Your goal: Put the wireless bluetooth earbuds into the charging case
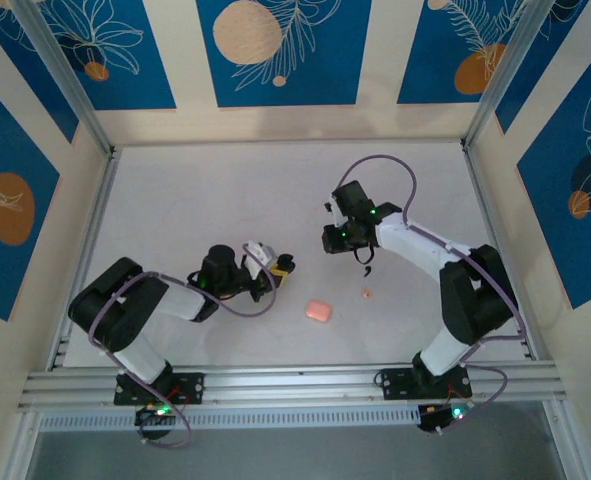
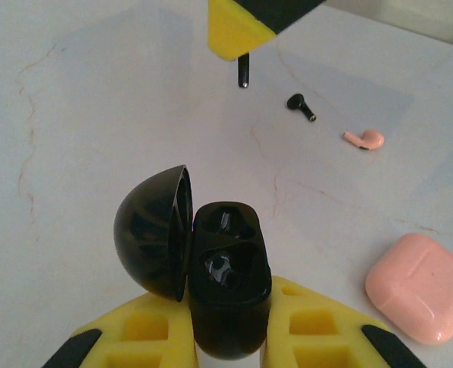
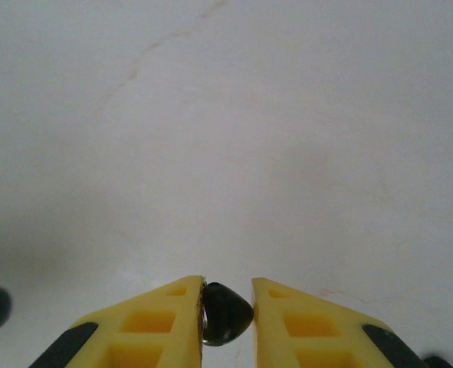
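- Top external view: the left end effector [image 1: 275,266] is clamped on the black charging case [image 1: 286,265], which projects ahead of its fingertips; the right end effector [image 1: 362,256] hangs over the surface [image 1: 195,200], apart from the left one; a pink case [image 1: 318,310] lies between the two, nearer the bases.
- Left wrist view: the charging case [image 2: 228,268] sits between the fingers, lid hinged open to their left, no earbud seated in the wells that show; judged rigid, glossy and slip-prone, so grip across the lower body; ahead lie the second earbud [image 2: 300,106] and a pink earbud [image 2: 364,139], apart.
- Right wrist view: the right end effector [image 3: 228,284] is nearly closed, pinching the held earbud [image 3: 224,313] at its bud; judged very light, hard, smooth and liable to twist; leave the stem free for seating.
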Action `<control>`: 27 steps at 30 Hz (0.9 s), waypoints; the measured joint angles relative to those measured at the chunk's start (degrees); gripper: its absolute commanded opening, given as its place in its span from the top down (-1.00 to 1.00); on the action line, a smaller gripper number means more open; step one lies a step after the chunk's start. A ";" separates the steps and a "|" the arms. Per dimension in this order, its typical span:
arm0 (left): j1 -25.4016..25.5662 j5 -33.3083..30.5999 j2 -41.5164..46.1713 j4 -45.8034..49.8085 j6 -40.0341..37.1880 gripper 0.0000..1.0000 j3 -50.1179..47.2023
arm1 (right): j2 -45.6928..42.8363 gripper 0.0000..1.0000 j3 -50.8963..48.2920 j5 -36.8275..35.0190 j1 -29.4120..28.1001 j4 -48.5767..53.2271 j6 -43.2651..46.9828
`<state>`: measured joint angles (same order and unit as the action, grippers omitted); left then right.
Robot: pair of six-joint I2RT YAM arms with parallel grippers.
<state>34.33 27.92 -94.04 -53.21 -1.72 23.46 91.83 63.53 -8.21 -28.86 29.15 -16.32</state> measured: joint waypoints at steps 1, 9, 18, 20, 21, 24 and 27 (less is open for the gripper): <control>0.09 0.20 -0.39 -0.55 0.20 0.64 0.28 | -0.90 0.55 -0.63 0.00 -0.48 -0.90 0.87; 0.68 2.10 -4.26 -4.74 1.90 0.64 1.90 | -6.36 0.55 -2.54 1.38 -1.73 -6.08 6.51; 0.79 4.09 -5.99 -8.76 4.46 0.63 2.54 | -10.64 0.55 -4.90 4.98 -3.41 -9.81 12.24; 0.79 4.68 -6.45 -9.88 4.98 0.63 2.54 | -11.23 0.55 -5.46 5.64 -4.13 -10.34 13.64; 0.79 4.87 -6.60 -10.25 5.22 0.63 2.54 | -11.43 0.55 -5.60 5.84 -4.46 -10.38 14.16; 0.81 5.55 -7.23 -11.78 6.21 0.63 2.54 | -11.91 0.55 -5.60 6.64 -5.64 -10.56 16.31; 0.83 6.29 -7.72 -13.33 7.28 0.63 2.54 | -12.02 0.55 -5.60 7.15 -6.67 -10.45 18.36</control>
<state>35.16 34.22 -101.75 -66.54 5.56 26.00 79.81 57.93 -1.06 -35.53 18.70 2.04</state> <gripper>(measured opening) 0.188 0.226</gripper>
